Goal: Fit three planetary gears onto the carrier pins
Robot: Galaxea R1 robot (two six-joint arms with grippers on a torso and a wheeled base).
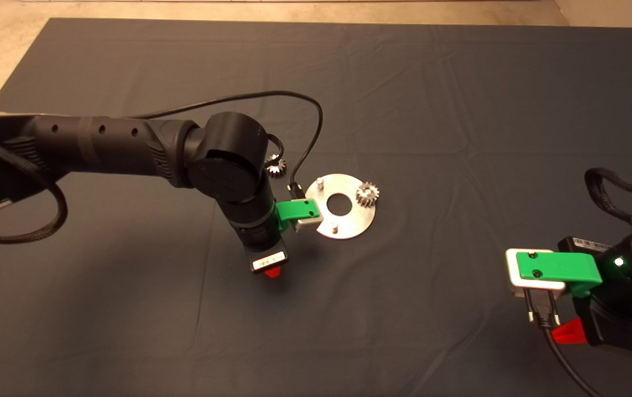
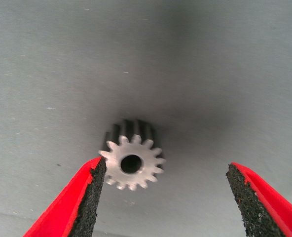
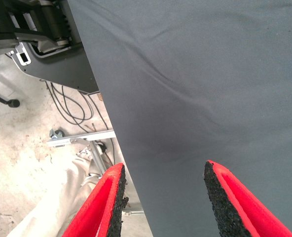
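The round silver carrier disc (image 1: 352, 221) lies mid-mat. Two bare carrier pins (image 1: 320, 181) (image 1: 335, 226) stand on it. One planetary gear (image 1: 367, 194) sits on the disc's right side where its third pin would be. A second gear (image 1: 276, 165) lies on the mat behind the left arm's wrist. My left gripper (image 1: 272, 273) points down at the mat left of the disc. Its wrist view shows it open (image 2: 166, 168) around a third gear (image 2: 132, 163) lying flat, close to one finger (image 2: 89, 197) and apart from the other. My right gripper (image 1: 568, 332) waits open at the lower right.
A black cable (image 1: 316, 118) loops from the left arm over the mat towards the disc. The right wrist view shows the open right gripper (image 3: 163, 170) above the mat's edge (image 3: 109, 143), with floor, cables and a metal frame beyond.
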